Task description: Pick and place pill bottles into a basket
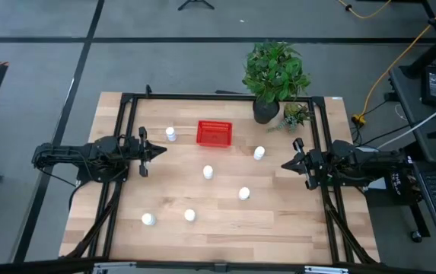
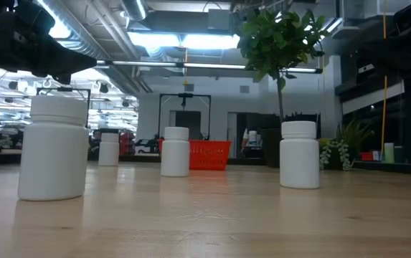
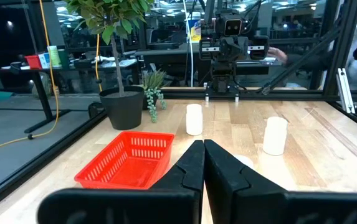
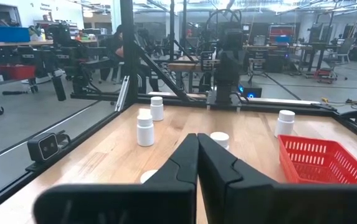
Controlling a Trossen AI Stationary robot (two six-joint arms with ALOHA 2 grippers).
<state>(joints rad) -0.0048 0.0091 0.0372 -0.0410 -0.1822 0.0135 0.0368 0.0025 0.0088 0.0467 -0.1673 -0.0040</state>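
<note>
On the wooden table (image 1: 278, 213), seen from above, six pill bottles stand scattered and upright: one far left (image 1: 170, 134) just beside the red basket (image 1: 214, 133), one right of the basket (image 1: 259, 153), one at centre (image 1: 208, 173), one right of centre (image 1: 243, 193), and two near the front edge (image 1: 189, 215) (image 1: 148, 219). The basket sits toward the far edge and holds nothing visible. A potted plant (image 1: 272, 76) stands at the far right, its pot partly masked by leaves.

The left gripper (image 1: 157, 150) hovers at the left side of the table, fingers pressed together and holding nothing. The right gripper (image 1: 288, 164) waits at the right side, fingers likewise pressed together. From table height only four bottles show; both arms are largely cut off there.
</note>
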